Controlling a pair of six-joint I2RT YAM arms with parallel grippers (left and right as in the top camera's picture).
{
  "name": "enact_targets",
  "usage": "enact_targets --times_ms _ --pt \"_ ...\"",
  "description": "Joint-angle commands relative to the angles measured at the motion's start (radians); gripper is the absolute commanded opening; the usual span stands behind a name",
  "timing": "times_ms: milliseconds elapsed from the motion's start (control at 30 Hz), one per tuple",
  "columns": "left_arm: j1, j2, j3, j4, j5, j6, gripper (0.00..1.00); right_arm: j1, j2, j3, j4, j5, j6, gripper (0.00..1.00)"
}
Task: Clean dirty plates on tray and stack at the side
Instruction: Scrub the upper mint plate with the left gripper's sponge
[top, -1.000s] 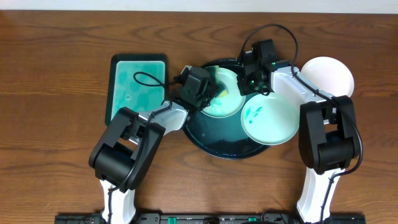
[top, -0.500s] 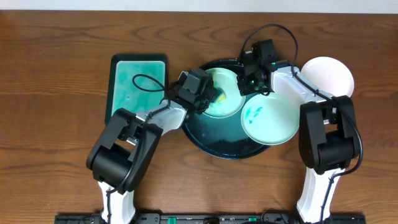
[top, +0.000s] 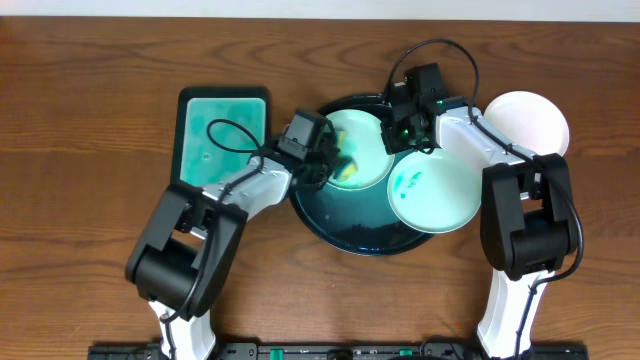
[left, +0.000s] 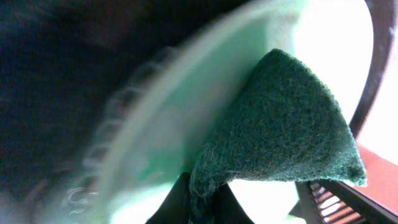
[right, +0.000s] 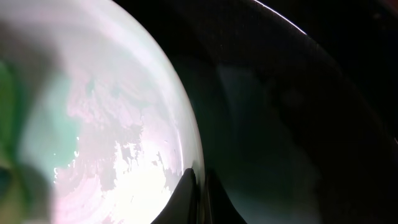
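While the left gripper (top: 335, 165) pinches a scouring pad (top: 347, 172), we see that pad lying on the left part of the far plate (top: 368, 138). From the left wrist, the left gripper (left: 202, 202) is closed on the pad's lower corner. The scouring pad (left: 280, 124) is dark green, coarse and fibrous, bent into a blunt wedge. Behind it the far plate (left: 186, 112) shows as a smooth, pale aqua curve, blurred. From overhead we also make out a yellow patch on the pad.

The right gripper (top: 399, 140) sits at the right rim of the same plate. In its wrist view the right gripper (right: 198, 193) has its dark tips pressed almost together, and the plate's thin edge runs down into the narrow slit between them. The far plate (right: 112, 124) looks glossy and wet there, white with pale green patches.

This plate rests in the far half of the round tray (top: 350, 228), which is black, with a raised rim and a shiny, teal-tinted base (right: 280, 155). A smeared plate (top: 440, 200), round and pale aqua with small teal marks, lies on the tray's right side, just beside the right gripper and overhanging the tray's rim. A white plate (top: 530, 120) sits further right on the brown wood-grain tabletop (top: 100, 80). Left of the round tray lies a rectangular tray (top: 222, 135), teal inside a black rim.
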Motion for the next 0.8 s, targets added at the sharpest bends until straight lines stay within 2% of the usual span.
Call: enact_targets --times_ms 0,200,367,533,633,767 --pt "0.055 0.018 -0.024 -0.064 -0.14 0.074 0.07 0.008 0.021 -0.011 -0.016 0.023 -0.006 0.01" --pt "0.1 0.018 0.01 -0.062 -0.154 0.201 0.07 0.008 0.021 -0.011 -0.017 0.023 -0.006 0.01" --pt "0.087 -0.002 0.055 -0.049 -0.14 0.214 0.07 0.008 0.021 -0.011 -0.017 0.023 -0.006 0.01" --pt "0.031 -0.008 0.056 0.081 -0.077 0.311 0.07 0.008 0.021 -0.011 -0.014 0.023 -0.006 0.01" --pt "-0.018 -0.007 0.056 0.111 -0.123 0.43 0.07 0.008 0.021 -0.011 -0.014 0.023 -0.006 0.01" --pt "-0.081 -0.007 0.056 0.108 -0.296 0.596 0.07 0.008 0.021 -0.011 -0.014 0.023 -0.006 0.01"
